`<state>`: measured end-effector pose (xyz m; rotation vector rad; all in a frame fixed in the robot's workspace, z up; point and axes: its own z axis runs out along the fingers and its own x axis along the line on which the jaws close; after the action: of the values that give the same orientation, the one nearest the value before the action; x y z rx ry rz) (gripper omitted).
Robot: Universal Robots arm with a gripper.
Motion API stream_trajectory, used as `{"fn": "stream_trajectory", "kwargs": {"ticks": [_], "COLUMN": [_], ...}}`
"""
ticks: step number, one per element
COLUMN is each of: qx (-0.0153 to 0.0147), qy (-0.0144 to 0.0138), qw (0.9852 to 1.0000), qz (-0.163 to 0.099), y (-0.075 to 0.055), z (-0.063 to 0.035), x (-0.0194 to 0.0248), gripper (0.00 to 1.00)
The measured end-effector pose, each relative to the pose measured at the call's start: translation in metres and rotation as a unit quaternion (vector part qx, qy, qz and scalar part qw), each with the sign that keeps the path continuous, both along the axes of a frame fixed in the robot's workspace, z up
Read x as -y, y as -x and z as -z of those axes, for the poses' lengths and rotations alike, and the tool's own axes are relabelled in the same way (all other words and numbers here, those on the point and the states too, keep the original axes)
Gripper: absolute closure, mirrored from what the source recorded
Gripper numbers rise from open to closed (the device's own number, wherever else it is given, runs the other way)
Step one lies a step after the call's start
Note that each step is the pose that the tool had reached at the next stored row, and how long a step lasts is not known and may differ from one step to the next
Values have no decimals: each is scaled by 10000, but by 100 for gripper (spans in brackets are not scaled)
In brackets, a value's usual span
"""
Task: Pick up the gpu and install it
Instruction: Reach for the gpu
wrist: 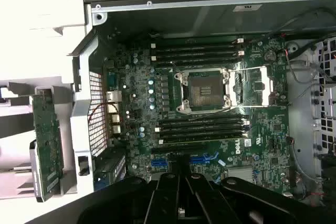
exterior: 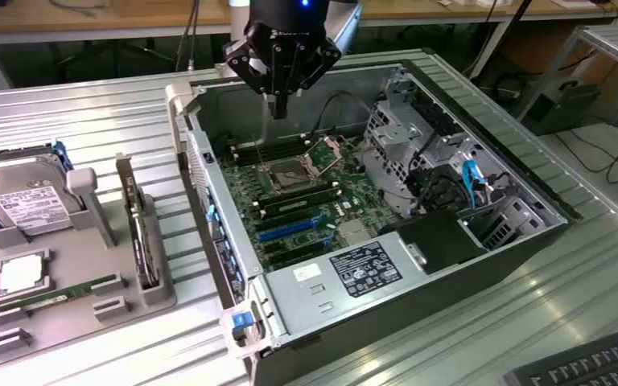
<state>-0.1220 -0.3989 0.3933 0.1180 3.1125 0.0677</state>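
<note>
The gpu [exterior: 138,232] stands on edge in a slot of the grey holder [exterior: 158,293] at the exterior view's left, beside the open computer case [exterior: 395,265]. In the wrist view the gpu [wrist: 47,142] shows as a long circuit card outside the case wall. My gripper [exterior: 278,108] hangs over the far end of the case, above the motherboard [exterior: 303,189], well apart from the gpu. Its fingers [wrist: 169,195] are shut together with nothing between them. Blue expansion slots [exterior: 287,231] lie on the motherboard near the empty processor socket [wrist: 202,92].
A silver hard drive [exterior: 19,201] with a white label leans in the holder, with a processor [exterior: 19,275] and a green memory stick [exterior: 57,295] in front of it. Inside the case are a power supply [exterior: 363,269], a drive cage [exterior: 401,133] and cables [exterior: 470,181]. A keyboard [exterior: 599,366] sits at the corner.
</note>
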Motion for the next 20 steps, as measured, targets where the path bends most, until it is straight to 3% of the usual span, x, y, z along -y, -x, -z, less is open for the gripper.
{"fn": "stream_trajectory", "kwargs": {"ticks": [9, 14, 17, 20], "qx": [-1, 0, 0, 0], "qy": [1, 3, 5, 7], "qw": [10000, 10000, 10000, 10000], "qz": [1, 0, -1, 0], "y": [40, 266, 506, 667], "z": [-1, 6, 17, 30], "x": [2, 47, 107, 158], "gripper": [87, 87, 87, 87]}}
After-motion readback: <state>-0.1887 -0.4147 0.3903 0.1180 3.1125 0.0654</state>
